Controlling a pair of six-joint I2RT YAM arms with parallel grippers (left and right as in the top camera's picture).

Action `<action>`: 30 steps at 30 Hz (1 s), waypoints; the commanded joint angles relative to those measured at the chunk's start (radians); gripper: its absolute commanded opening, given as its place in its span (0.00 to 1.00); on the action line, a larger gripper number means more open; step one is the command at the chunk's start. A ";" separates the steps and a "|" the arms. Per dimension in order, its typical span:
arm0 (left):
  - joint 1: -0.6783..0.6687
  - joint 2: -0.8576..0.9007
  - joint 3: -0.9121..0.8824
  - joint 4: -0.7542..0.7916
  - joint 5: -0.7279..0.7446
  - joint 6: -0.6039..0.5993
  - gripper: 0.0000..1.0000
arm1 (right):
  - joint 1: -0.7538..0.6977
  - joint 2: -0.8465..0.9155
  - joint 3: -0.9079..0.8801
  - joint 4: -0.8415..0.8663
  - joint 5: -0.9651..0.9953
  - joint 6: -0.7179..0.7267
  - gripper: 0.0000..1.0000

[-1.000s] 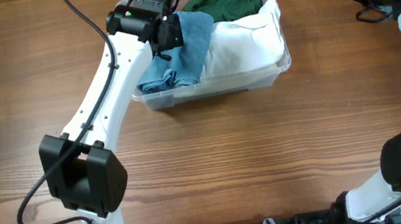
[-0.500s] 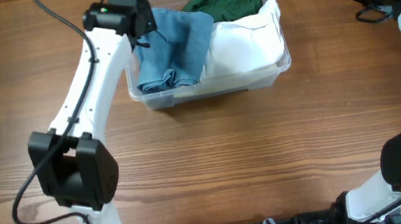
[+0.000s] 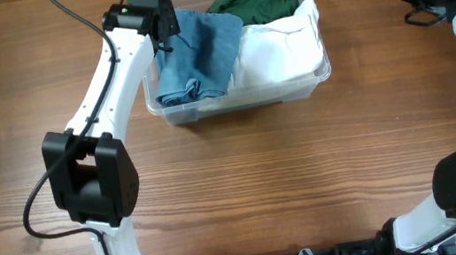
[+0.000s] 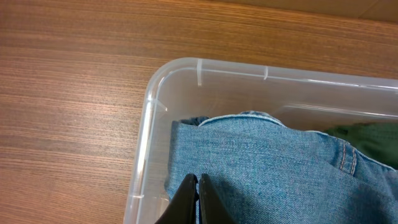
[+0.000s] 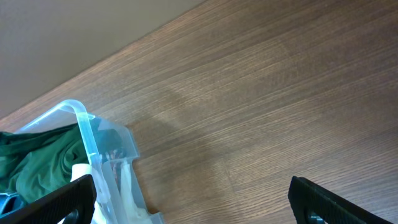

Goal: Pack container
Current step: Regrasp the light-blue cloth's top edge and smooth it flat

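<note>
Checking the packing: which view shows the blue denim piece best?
Overhead: nearly all of the folded denim shows, lying in the container. The left wrist shows only a close-up part; the right wrist does not clearly show it.

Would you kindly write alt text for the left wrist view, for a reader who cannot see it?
Folded blue denim lies in a clear plastic container on a wooden table, seen from just above. The left pincer, shut, points at the denim's edge near the container's wall; green cloth shows at the picture's right edge.

Bright, even light; faint soft shadows on table (image 3: 324, 176) (wrist views slightly soft)
</note>
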 commanded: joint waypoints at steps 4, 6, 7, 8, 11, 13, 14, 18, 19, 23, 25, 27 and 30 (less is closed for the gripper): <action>-0.005 0.003 -0.002 0.022 0.005 0.023 0.04 | 0.003 0.013 -0.005 0.000 0.007 0.007 1.00; -0.006 0.003 -0.002 0.026 0.005 0.023 0.04 | 0.002 0.013 -0.005 0.000 0.007 0.008 1.00; -0.010 0.003 -0.002 0.030 0.006 0.028 0.04 | 0.002 0.013 -0.005 0.000 0.007 0.008 1.00; -0.013 0.003 -0.002 0.034 0.011 0.047 0.04 | 0.002 0.013 -0.005 0.000 0.007 0.007 1.00; -0.023 0.004 -0.002 0.051 0.051 0.110 0.04 | 0.002 0.013 -0.005 0.000 0.007 0.007 1.00; -0.028 0.004 -0.002 0.057 0.058 0.127 0.05 | 0.003 0.013 -0.005 0.000 0.007 0.008 1.00; -0.029 0.005 -0.002 0.059 0.058 0.127 0.05 | 0.003 0.013 -0.005 0.000 0.007 0.008 1.00; -0.031 0.014 -0.002 0.063 0.058 0.127 0.05 | 0.002 0.013 -0.005 0.000 0.007 0.007 1.00; -0.031 0.019 -0.002 0.063 0.058 0.127 0.05 | 0.002 0.013 -0.005 0.000 0.007 0.007 1.00; -0.031 0.041 -0.002 0.062 0.076 0.127 0.05 | 0.003 0.013 -0.005 0.000 0.007 0.007 1.00; -0.031 0.058 -0.002 0.063 0.089 0.127 0.05 | 0.002 0.013 -0.005 0.000 0.007 0.007 1.00; -0.031 0.076 -0.002 0.063 0.089 0.127 0.05 | 0.002 0.013 -0.005 0.000 0.007 0.007 1.00; -0.031 0.111 -0.002 0.063 0.088 0.127 0.05 | 0.003 0.013 -0.005 0.000 0.007 0.008 1.00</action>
